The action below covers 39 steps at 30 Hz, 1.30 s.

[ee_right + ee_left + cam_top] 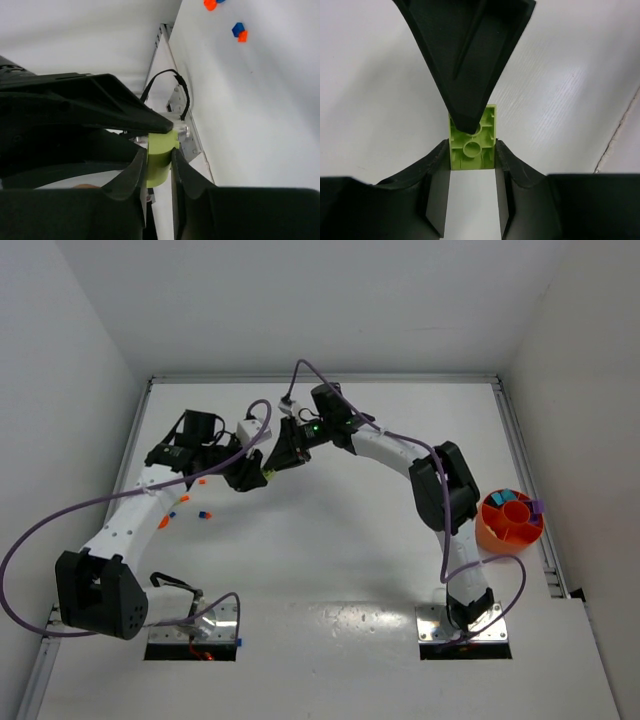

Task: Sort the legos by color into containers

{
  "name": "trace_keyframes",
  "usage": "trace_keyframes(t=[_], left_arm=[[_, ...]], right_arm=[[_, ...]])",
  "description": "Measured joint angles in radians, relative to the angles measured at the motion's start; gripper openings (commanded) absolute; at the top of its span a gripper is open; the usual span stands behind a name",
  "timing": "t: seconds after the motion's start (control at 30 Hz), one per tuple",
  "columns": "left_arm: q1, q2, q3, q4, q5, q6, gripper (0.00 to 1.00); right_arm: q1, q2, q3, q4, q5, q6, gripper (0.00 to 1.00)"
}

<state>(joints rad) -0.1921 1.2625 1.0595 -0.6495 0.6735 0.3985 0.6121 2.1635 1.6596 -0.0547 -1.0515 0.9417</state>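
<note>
A lime green brick (266,473) hangs above the table's back middle, between my two grippers. My left gripper (248,478) is shut on it; in the left wrist view the brick (472,146) sits between my fingertips with its hollow underside facing the camera. My right gripper (277,462) is shut on the same brick (161,159); in the left wrist view its black finger (467,60) comes down onto the brick from above. The orange bowl (492,530) stands at the right edge with blue, cyan and purple bricks in its compartments.
Loose orange and blue bricks (203,514) lie on the table by the left arm, (164,521), and also show in the right wrist view (239,32). A metal rail (525,480) runs along the table's right edge beside the bowl.
</note>
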Motion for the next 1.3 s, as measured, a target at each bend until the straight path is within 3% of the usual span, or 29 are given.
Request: trace_keyframes(t=[0.07, 0.1, 0.23, 0.5, 0.67, 0.8, 1.0, 1.3], left_arm=[[0.001, 0.000, 0.003, -0.003, -0.011, 0.001, 0.32], [0.001, -0.001, 0.005, -0.003, -0.018, 0.001, 0.44], [-0.001, -0.002, 0.006, 0.000, -0.020, -0.003, 0.64], [0.002, -0.038, 0.005, 0.003, -0.062, -0.016, 0.75], [0.008, -0.051, 0.005, 0.012, -0.073, -0.022, 1.00], [0.012, -0.051, -0.008, 0.047, -0.086, -0.046, 1.00], [0.007, -0.044, -0.035, 0.098, -0.129, -0.113, 1.00], [0.020, 0.030, -0.030, 0.127, -0.173, -0.229, 1.00]], right_arm=[[-0.001, 0.002, -0.002, -0.011, 0.012, 0.000, 0.07], [-0.002, 0.004, -0.004, -0.016, 0.019, -0.001, 0.05], [-0.016, 0.002, -0.017, -0.068, 0.027, -0.083, 0.01], [-0.149, -0.129, 0.014, -0.608, 0.260, -0.605, 0.00], [-0.359, -0.333, -0.040, -0.819, 0.563, -0.907, 0.00], [-0.512, -0.552, -0.109, -0.931, 0.804, -1.132, 0.00], [-0.643, -0.870, -0.253, -1.047, 1.058, -1.399, 0.00], [-0.723, -0.956, -0.441, -1.110, 1.249, -1.483, 0.00]])
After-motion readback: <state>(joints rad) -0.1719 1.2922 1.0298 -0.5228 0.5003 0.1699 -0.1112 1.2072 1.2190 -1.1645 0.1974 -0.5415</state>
